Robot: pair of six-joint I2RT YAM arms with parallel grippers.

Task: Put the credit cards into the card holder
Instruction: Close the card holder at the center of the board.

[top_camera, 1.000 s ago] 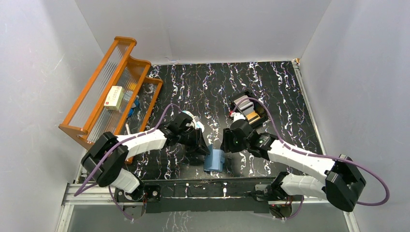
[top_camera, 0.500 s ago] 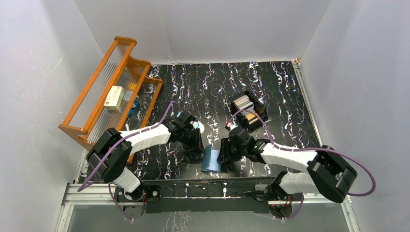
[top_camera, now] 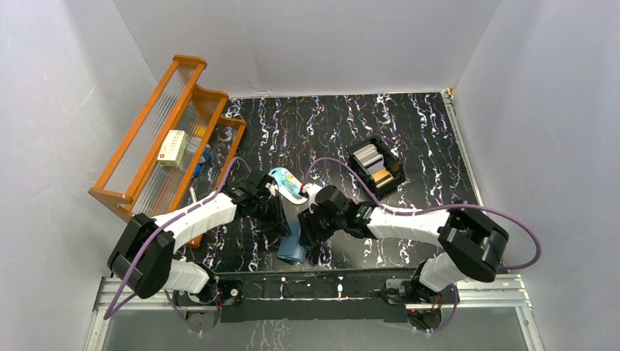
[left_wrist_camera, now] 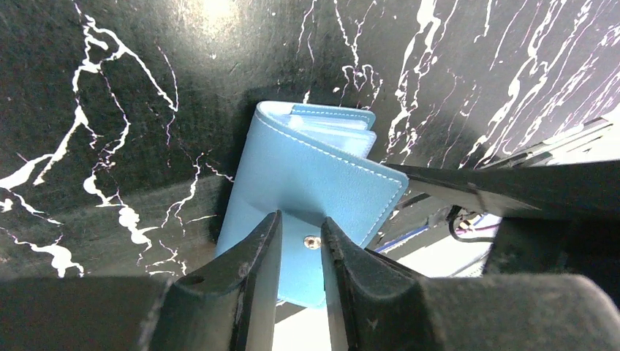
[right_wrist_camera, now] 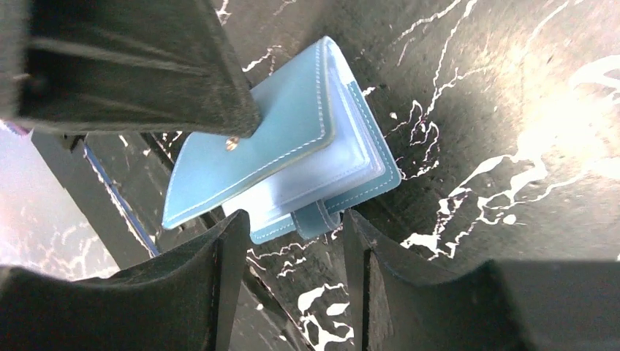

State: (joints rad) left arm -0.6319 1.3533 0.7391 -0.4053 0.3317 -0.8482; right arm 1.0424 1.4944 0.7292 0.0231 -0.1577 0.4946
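Card holder (top_camera: 291, 247): blue folding wallet at the near edge of the tabletop (top_camera: 409, 124), a little left of centre, between the two arms. It is part-open, with the cover raised off the clear pockets (right_wrist_camera: 333, 172). It lies wholly short of the near edge.

Credit cards (top_camera: 371, 162): grey and tan, stacked in a black box (top_camera: 399, 178) right of centre, well apart from the holder. No card is in either arm's grasp.

Step in hand (judged): spreading the holder so that a pocket mouth is presented. Loading has not begun.

Method, advised:
- Keep the cover steady on one side and draw the other leaf away by its strap tab (right_wrist_camera: 319, 218).
- Pull along the tabletop, not upward, so the pockets do not buckle.
- Shift the holder back from the near edge before letting go, as it could be knocked off there.
- Lay it flat with the pocket openings facing the black box, to make the later card approach short.

Left fingers (left_wrist_camera: 256, 252): brought nearly together, a narrow gap between them. The cover and its snap stud (left_wrist_camera: 312, 241) show in that gap. From these angles I cannot tell whether they nip the cover or only bear on it.

Right fingers (right_wrist_camera: 219, 278): spread wide, one on each side of the strap tab at the holder's lower edge. They are just beside it, hold nothing, and show no evident contact.
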